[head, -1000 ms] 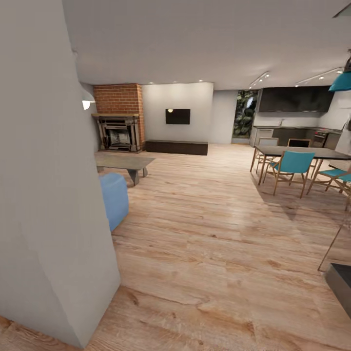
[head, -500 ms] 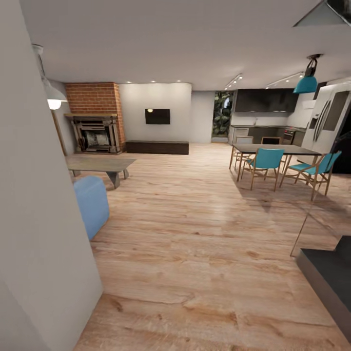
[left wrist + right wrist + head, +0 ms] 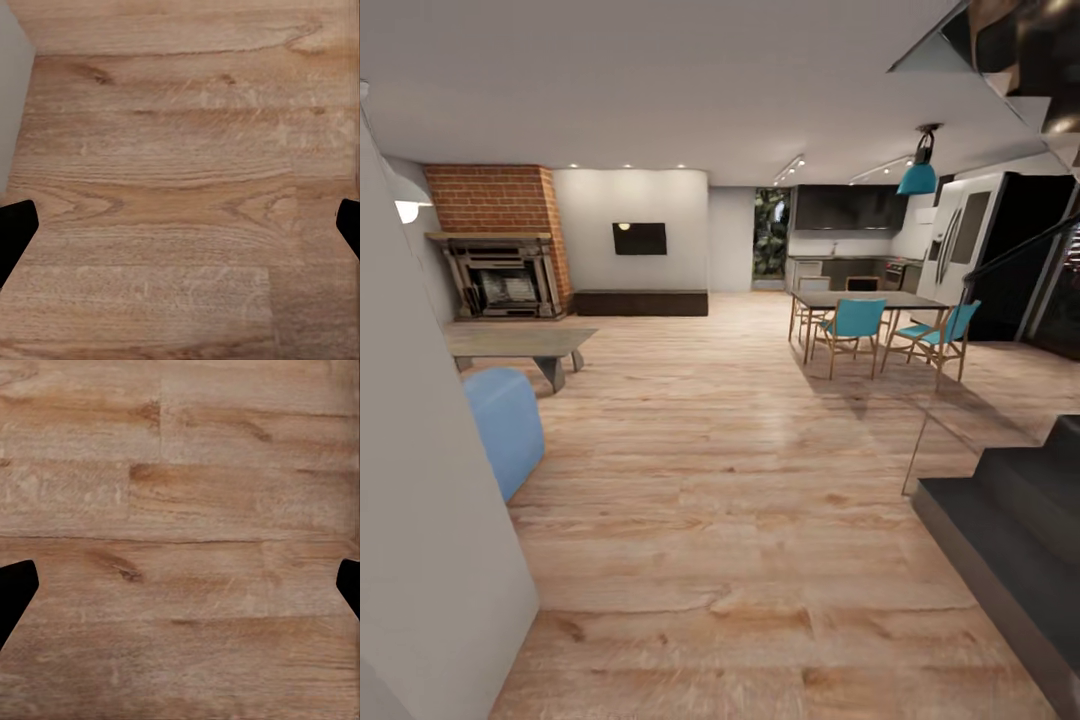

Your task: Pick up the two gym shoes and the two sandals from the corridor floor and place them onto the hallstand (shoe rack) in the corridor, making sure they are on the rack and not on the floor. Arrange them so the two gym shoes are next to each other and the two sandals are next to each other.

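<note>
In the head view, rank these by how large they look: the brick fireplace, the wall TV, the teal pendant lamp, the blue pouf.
1. Brick fireplace
2. Blue pouf, partly hidden by the near wall, and enlarged by nearness
3. Wall TV
4. Teal pendant lamp, looking close to the TV in size, so that order is unsure

wall point(image 3: 430, 520): cut off at left edge | stairs point(image 3: 1010, 530): cut off at right edge

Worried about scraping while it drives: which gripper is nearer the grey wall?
Left. The grey wall stands at the robot's left and borders the floor under the left gripper; the right gripper hangs over floor farther off.
</note>
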Controlling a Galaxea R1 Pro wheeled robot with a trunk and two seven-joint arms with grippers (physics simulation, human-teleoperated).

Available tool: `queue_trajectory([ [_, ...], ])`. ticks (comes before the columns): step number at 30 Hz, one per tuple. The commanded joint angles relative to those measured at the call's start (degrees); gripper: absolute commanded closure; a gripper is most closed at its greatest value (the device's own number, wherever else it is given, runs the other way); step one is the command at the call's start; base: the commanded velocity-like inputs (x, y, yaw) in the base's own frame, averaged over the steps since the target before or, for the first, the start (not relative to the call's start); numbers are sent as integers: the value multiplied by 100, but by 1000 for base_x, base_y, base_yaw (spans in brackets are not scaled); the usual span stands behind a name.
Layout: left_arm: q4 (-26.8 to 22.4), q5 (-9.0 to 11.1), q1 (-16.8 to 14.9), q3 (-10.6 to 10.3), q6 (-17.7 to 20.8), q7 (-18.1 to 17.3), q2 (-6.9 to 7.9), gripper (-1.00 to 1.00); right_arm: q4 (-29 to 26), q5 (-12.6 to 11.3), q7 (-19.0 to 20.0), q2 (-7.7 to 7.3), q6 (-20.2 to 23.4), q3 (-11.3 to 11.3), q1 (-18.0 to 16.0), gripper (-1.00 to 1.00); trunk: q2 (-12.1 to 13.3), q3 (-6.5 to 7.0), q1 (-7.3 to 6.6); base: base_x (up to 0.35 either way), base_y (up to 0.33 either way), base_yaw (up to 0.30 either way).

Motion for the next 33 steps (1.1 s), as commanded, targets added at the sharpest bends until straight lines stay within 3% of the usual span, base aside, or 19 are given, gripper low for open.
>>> queue_trajectory([
  [1, 14, 7, -2, 4, -18, -2, 0, -100, 3, -2, -2, 3, -19, -5, -4, -100, -4, -9, -3, -301, 112, -267],
  [33, 62, 7, -4, 2, -20, -2, -8, -100, 6, -11, -2, 8, -28, -5, -4, -100, -4, -160, -3, -294, 195, -267],
])
